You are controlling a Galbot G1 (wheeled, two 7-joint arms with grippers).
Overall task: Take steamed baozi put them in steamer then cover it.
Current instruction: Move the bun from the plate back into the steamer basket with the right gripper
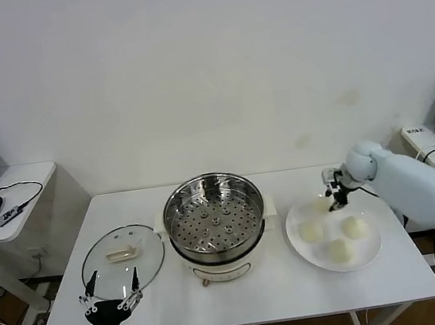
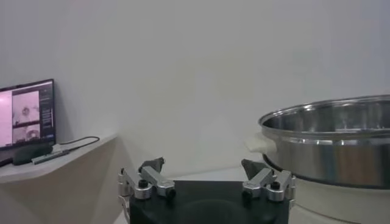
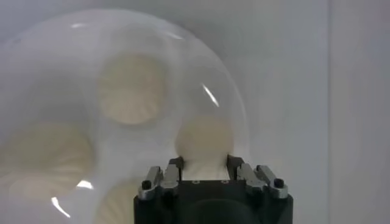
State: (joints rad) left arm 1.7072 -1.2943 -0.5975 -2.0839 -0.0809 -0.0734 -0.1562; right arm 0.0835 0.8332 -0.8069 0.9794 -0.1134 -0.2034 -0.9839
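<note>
Right gripper: the right gripper [image 1: 336, 196] reaches over the far edge of the flat round white plate [image 1: 377, 247] at the table's right end, its fingers pinching one small cream-white steamed bun [image 3: 205, 141].
Buns: the head view shows three other pale round buns [image 1: 355, 227] lying on the plate nearer the robot, apart from one another; the held bun shows there just left of the gripper's fingers.
Right wrist view: only this view shows the grip, with the two fingers [image 3: 172, 171] pressed against either side of the bun and pleated tops on the buns beyond.
Steamer: the round shiny stainless-steel steamer pot [image 1: 214, 216] stands uncovered at the middle of the white table [image 1: 299, 296], its perforated tray bare, on a white base with side handles.
Cover: the round clear glass lid with a cream oblong handle [image 1: 122, 254] lies flat on the table just left of the steamer.
Left gripper: the left gripper [image 1: 110, 293] hangs at the table's near-left edge, close to the lid, its fingers spread and holding nothing.
Left wrist view: it shows the steamer's polished wall from the side [image 2: 329, 143] and a lit laptop screen [image 2: 26, 113] on a white side desk [image 2: 58, 165].
Writing: none can be read; the screen's contents are too small to make out.
</note>
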